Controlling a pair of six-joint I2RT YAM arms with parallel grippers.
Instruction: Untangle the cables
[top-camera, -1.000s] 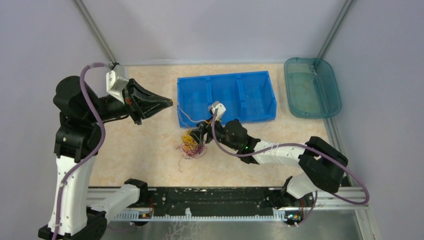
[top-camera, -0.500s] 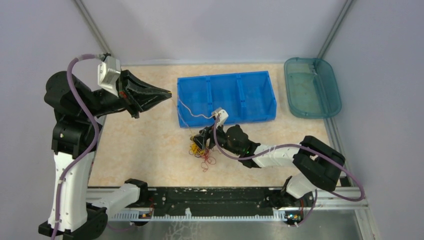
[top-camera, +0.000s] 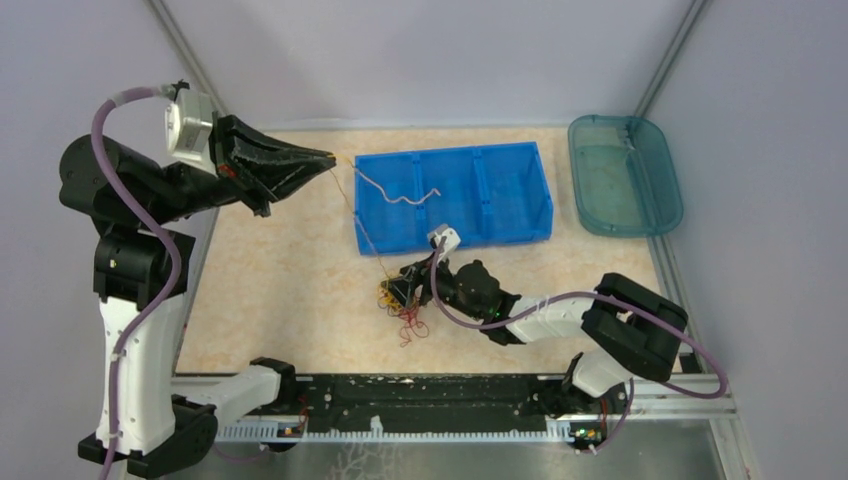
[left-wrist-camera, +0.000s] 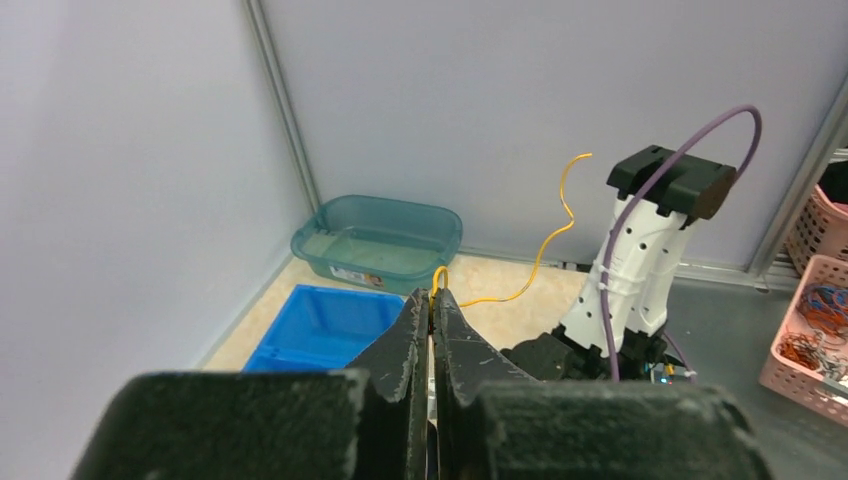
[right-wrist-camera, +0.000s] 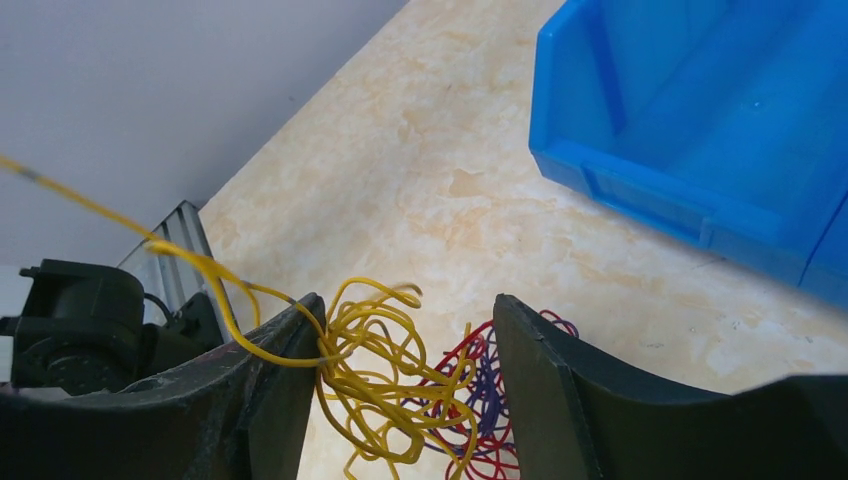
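The cables (top-camera: 402, 305) hang as a small tangle of yellow, red and purple loops above the beige table, just in front of the blue bin (top-camera: 510, 195). My right gripper (top-camera: 398, 291) is low at the tangle and open. In the right wrist view its fingers (right-wrist-camera: 285, 345) stand on either side of the cables (right-wrist-camera: 420, 400), with yellow loops against the left finger. My left gripper (top-camera: 328, 160) is raised at the back left, shut on one yellow cable (left-wrist-camera: 545, 245). That cable runs taut down to the tangle, and its free end waves over the bin.
The blue bin has three compartments and also shows in the wrist views (left-wrist-camera: 320, 320) (right-wrist-camera: 700, 100). A teal tub (top-camera: 625, 175) sits at the back right. Grey walls enclose the table. Pink baskets (left-wrist-camera: 815, 325) stand outside the workspace.
The left gripper has risen, stretching the yellow cable out of the tangle. The right gripper has shifted slightly nearer, staying at the tangle.
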